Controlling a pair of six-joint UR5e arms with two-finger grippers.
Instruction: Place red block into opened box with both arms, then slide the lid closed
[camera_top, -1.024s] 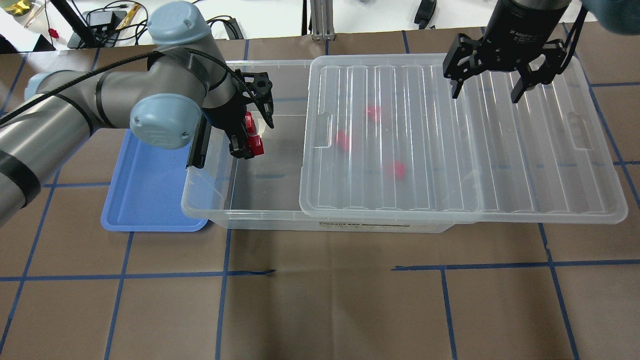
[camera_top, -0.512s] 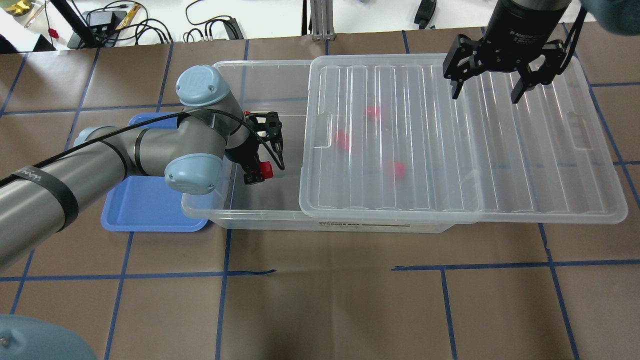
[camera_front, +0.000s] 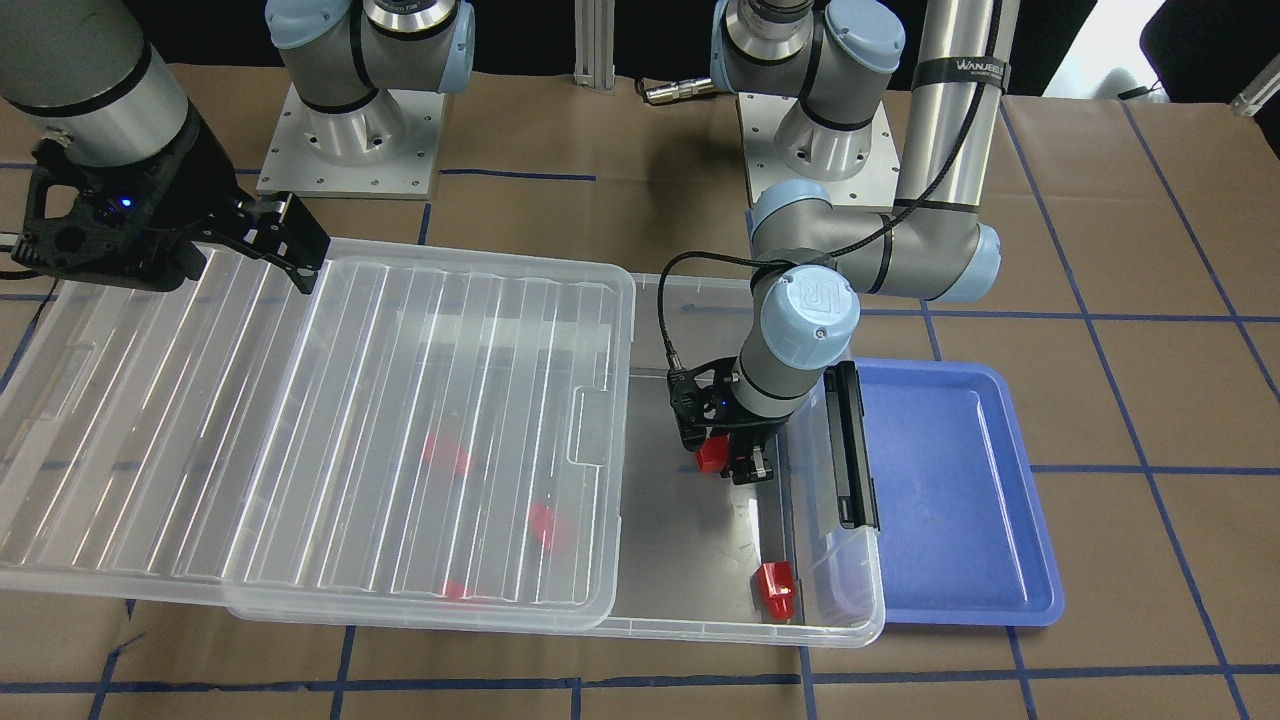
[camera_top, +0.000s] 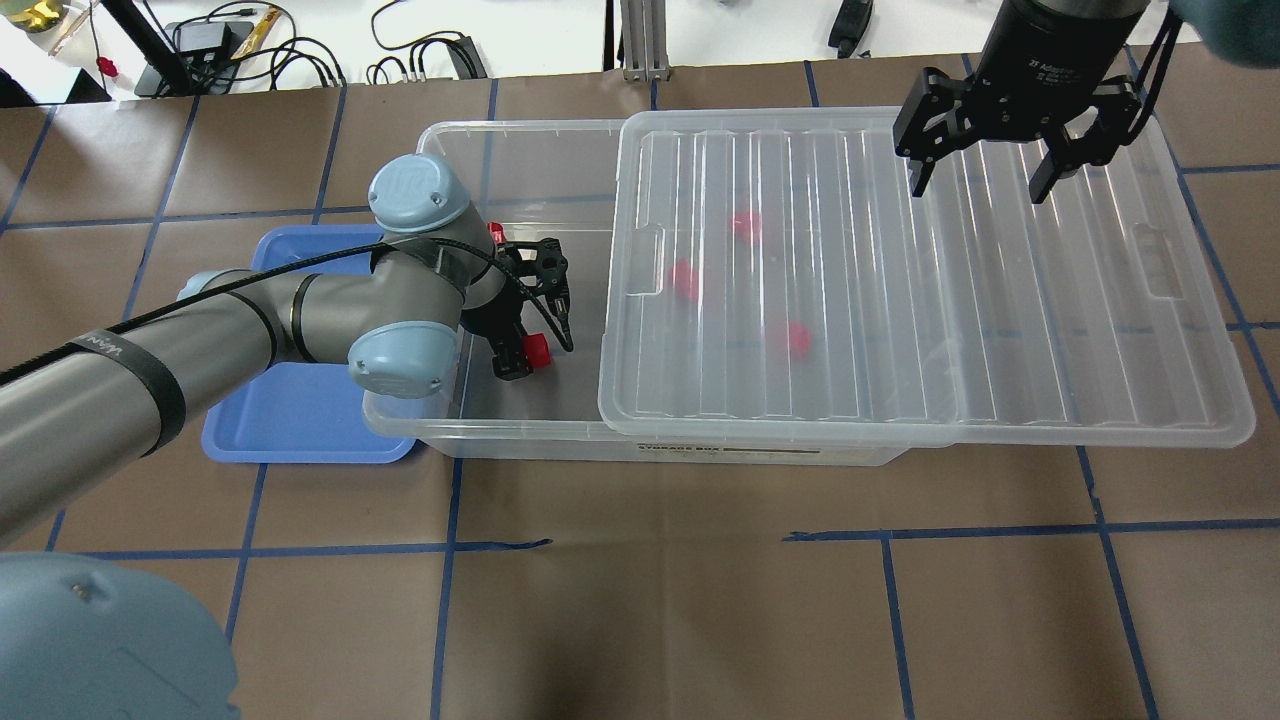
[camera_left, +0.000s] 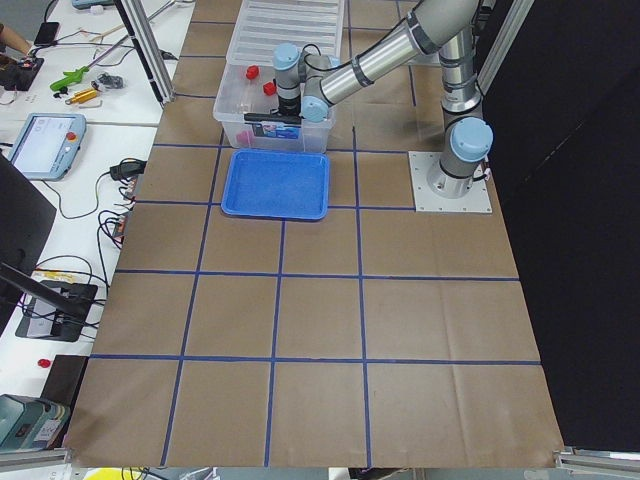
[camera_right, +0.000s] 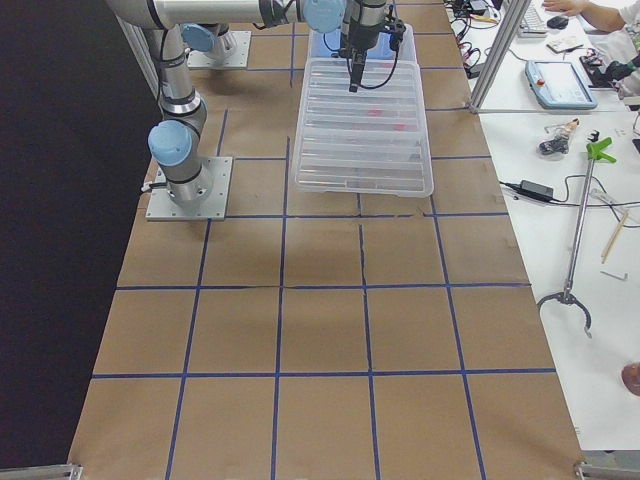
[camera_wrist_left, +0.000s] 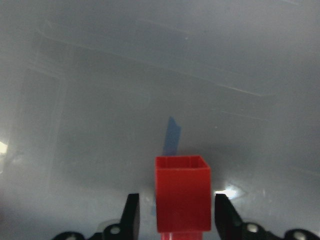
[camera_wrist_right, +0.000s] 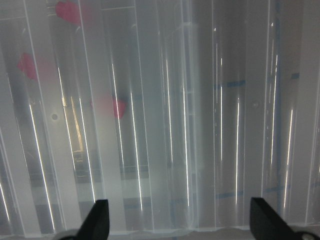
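The clear box (camera_top: 500, 436) lies open at its left end, while the ribbed lid (camera_top: 900, 300) covers the rest and overhangs on the right. My left gripper (camera_top: 527, 352) reaches low into the open end and is opening around a red block (camera_top: 539, 350). In the left wrist view this block (camera_wrist_left: 182, 197) sits between the fingertips (camera_wrist_left: 131, 217), just above the box floor. Three red blocks (camera_top: 686, 280) show blurred under the lid, and one more (camera_front: 776, 590) lies in the box's far corner. My right gripper (camera_top: 978, 188) hangs open over the lid's far edge, holding nothing.
A blue tray (camera_top: 300, 400) lies against the box's left end, under my left arm. A black latch bar (camera_front: 856, 450) runs along that short end. Cables and gear lie on the white bench (camera_top: 300, 40) beyond the table.
My left arm has moved straight down, carrying the red block deeper into the box's open end. The right gripper has barely moved and stays open.
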